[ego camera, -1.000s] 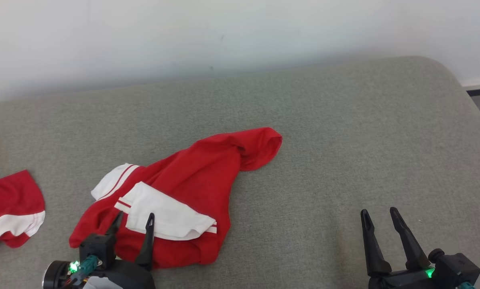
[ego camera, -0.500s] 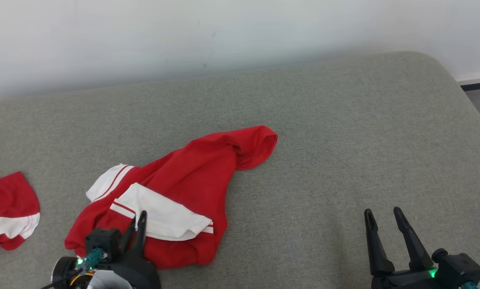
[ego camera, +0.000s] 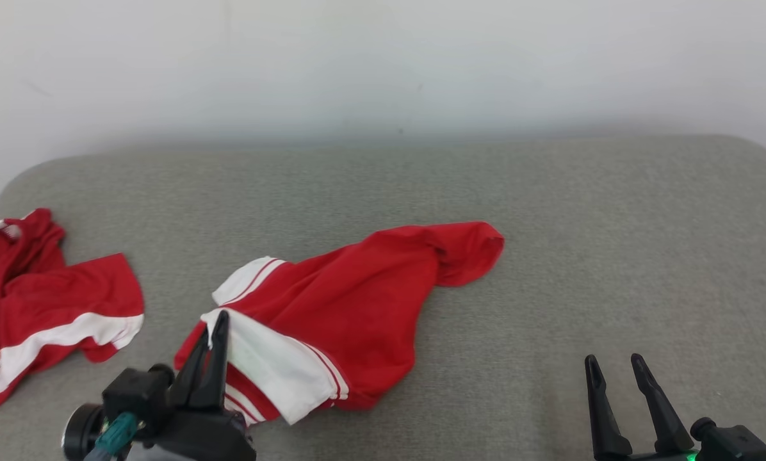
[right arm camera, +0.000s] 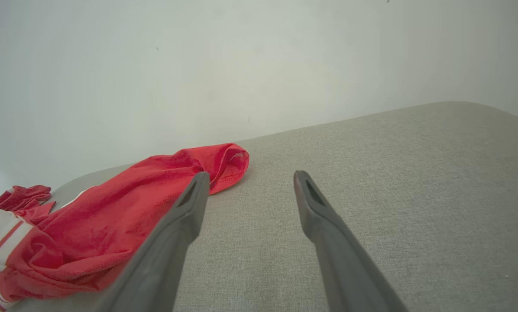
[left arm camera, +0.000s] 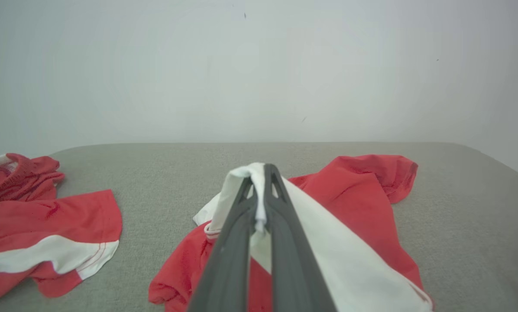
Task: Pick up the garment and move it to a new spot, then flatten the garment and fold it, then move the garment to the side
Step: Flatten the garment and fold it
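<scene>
Now the left gripper (ego camera: 215, 325), splayed over the garment (ego camera: 364, 301) a second ago, has pinched shut on its white band near the bed's (ego camera: 581, 211) front edge, raising it; the lift has begun. The right gripper (ego camera: 613, 363) idles open.

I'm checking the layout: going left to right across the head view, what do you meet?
The other garment → garment, its left edge pinched in the left gripper → right gripper, open above bare cushion.
</scene>
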Robot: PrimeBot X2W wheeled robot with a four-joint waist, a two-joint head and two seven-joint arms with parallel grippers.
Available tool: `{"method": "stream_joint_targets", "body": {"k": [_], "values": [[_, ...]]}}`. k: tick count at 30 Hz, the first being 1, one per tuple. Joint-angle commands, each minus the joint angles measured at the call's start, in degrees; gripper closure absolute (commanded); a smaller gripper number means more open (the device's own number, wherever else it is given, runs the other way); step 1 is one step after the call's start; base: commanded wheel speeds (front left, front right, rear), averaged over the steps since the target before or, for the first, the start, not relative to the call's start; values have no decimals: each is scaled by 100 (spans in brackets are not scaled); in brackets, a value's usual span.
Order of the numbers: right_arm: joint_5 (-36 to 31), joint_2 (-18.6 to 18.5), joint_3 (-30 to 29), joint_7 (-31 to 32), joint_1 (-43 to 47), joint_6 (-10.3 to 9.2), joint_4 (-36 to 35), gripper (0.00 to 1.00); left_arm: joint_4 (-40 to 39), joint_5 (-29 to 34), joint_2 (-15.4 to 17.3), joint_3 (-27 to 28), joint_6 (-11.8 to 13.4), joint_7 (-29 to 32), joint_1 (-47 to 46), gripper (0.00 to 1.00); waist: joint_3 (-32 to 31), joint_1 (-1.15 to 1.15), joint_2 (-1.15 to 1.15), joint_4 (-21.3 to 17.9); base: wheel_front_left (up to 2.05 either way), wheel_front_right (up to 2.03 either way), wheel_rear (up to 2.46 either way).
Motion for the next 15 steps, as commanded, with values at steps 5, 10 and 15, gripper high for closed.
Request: {"method": "stream_joint_targets", "body": {"k": [5, 10, 15], "values": [[-11, 67, -77, -5, 132, -13, -20, 0, -993, -98, 227, 243, 442, 369, 914, 100, -244, 1, 0, 680, 0, 0, 0], [-20, 80, -81, -5, 105, -13, 0, 0, -1297, -305, 192, 436, 713, 420, 1628, 100, -225, 1, 0, 805, 0, 0, 0], [5, 25, -76, -5, 90, -13, 45, 0, -1063, -599, -88, 453, 856, 276, 2424, 100, -213, 1, 0, 842, 0, 0, 0]]}}
